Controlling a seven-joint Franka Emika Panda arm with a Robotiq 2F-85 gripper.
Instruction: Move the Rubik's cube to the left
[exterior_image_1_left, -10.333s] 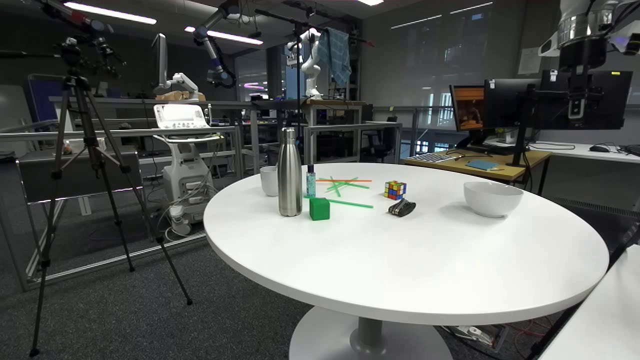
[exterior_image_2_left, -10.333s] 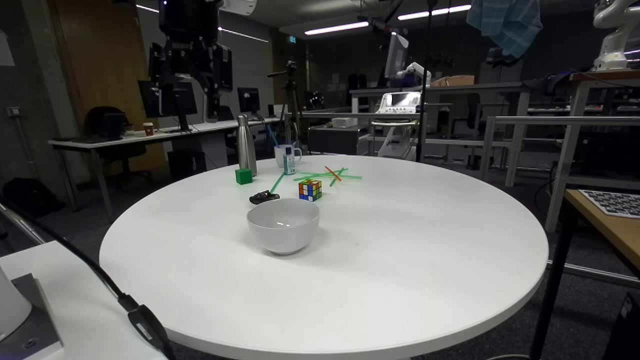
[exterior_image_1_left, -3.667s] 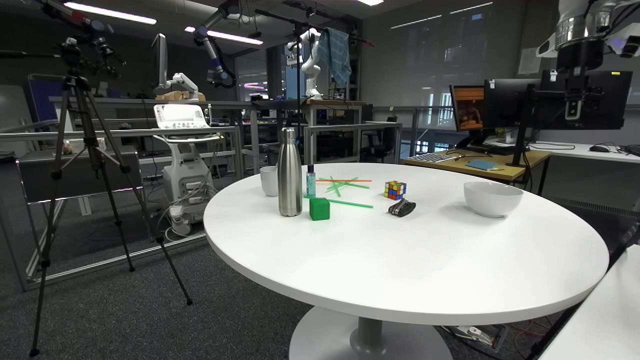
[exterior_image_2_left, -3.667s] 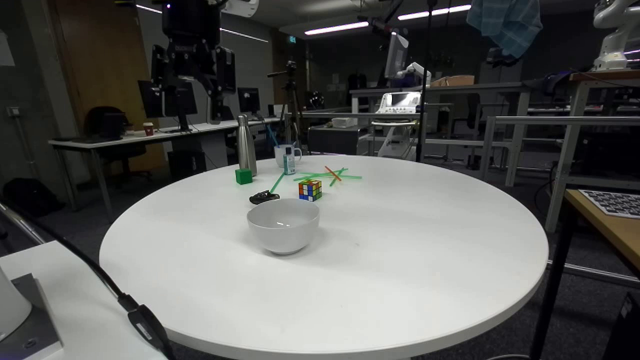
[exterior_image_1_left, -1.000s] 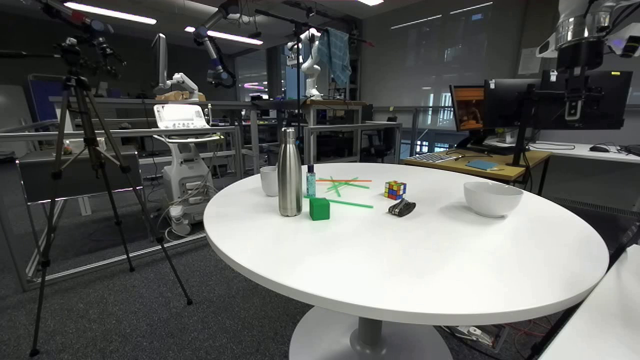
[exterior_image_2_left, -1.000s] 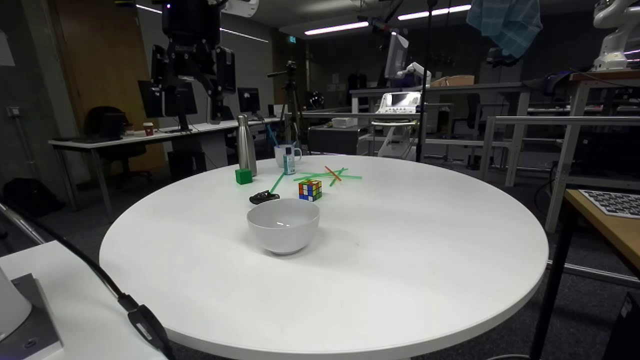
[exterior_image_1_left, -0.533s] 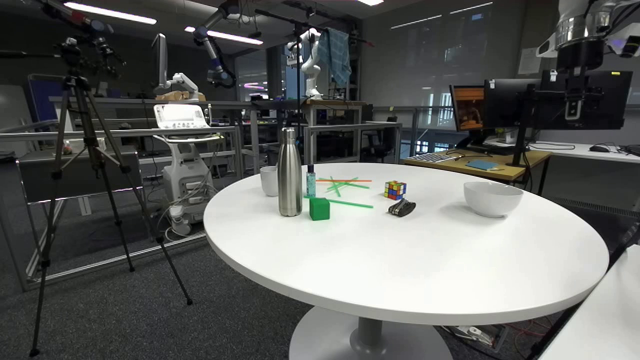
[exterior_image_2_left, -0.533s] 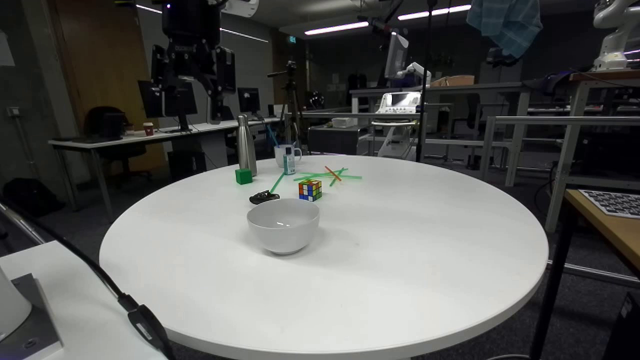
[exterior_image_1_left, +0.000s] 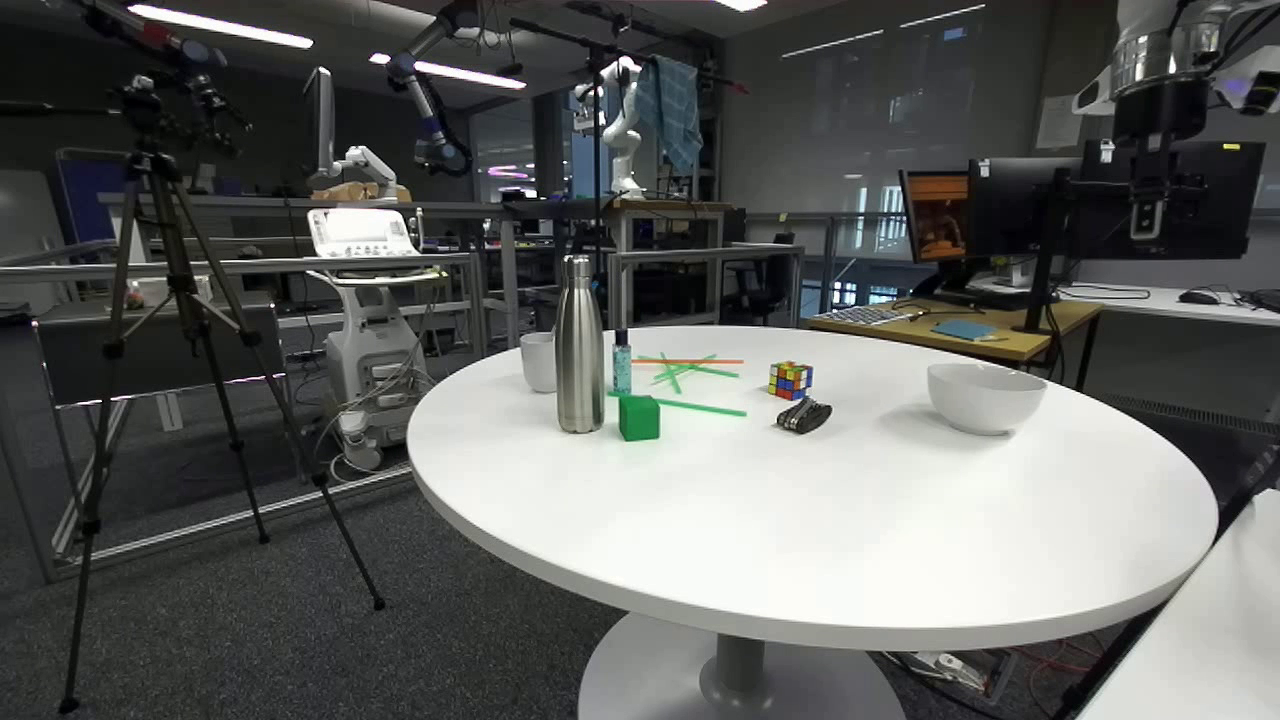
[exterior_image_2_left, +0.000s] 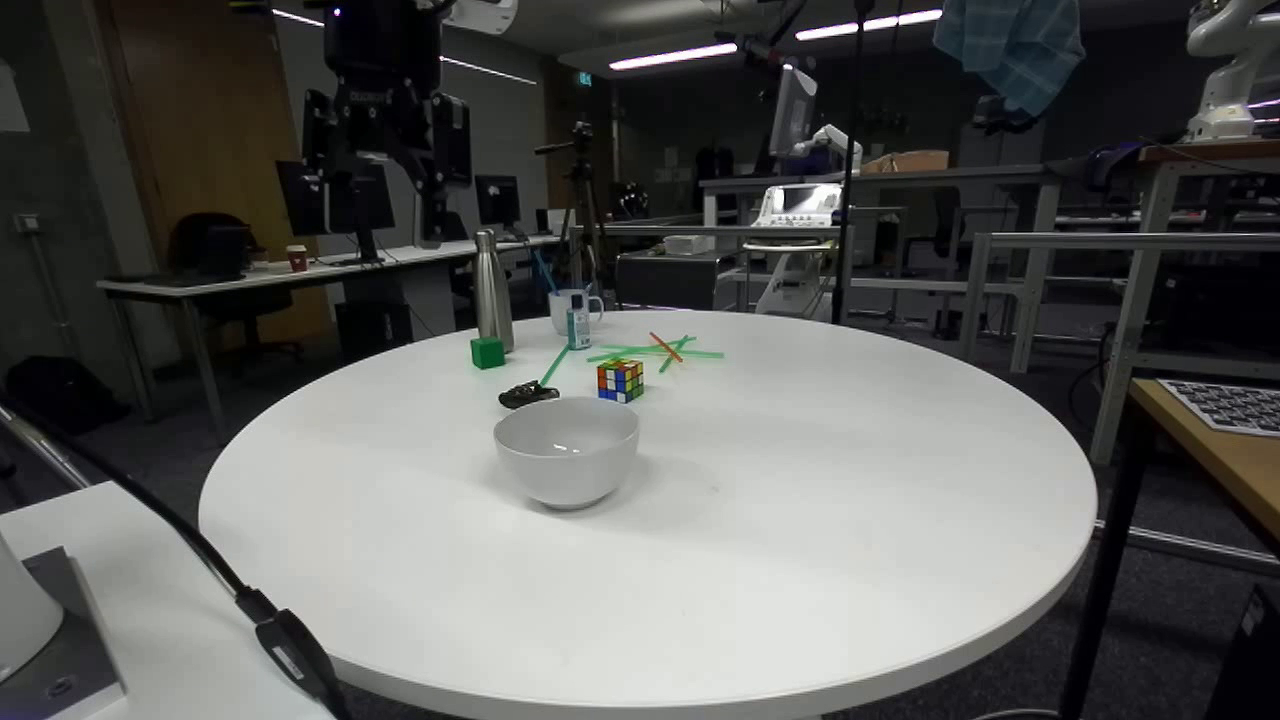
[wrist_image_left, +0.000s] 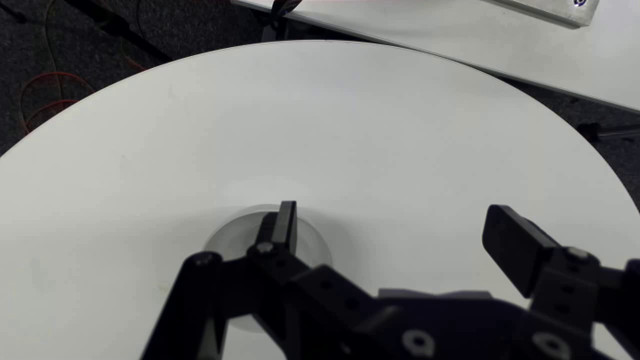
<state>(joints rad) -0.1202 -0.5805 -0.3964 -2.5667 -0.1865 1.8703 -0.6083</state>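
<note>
The Rubik's cube (exterior_image_1_left: 790, 380) (exterior_image_2_left: 620, 380) sits flat on the round white table (exterior_image_1_left: 850, 540) in both exterior views, with coloured facelets facing the cameras. It is out of sight in the wrist view. High above the table hangs my gripper (exterior_image_2_left: 385, 215) (exterior_image_1_left: 1147, 222), well away from the cube and touching nothing. In the wrist view the gripper (wrist_image_left: 395, 220) has its black fingers (wrist_image_left: 517, 247) spread wide, with tabletop and part of the white bowl visible between them.
A white bowl (exterior_image_1_left: 985, 398) (wrist_image_left: 312, 245) lies below the gripper's one finger in the wrist view. Close to the cube is a flat dark object (exterior_image_1_left: 804, 415). Farther off stand a steel bottle (exterior_image_1_left: 579, 350), green block (exterior_image_1_left: 639, 417), small bottle (exterior_image_1_left: 622, 370), mug (exterior_image_1_left: 538, 362) and thin sticks (exterior_image_1_left: 700, 405).
Compared with the oldest frames, my gripper has shifted very slightly. Over the last second it holds still, and the Rubik's cube and other tabletop things keep their places.
</note>
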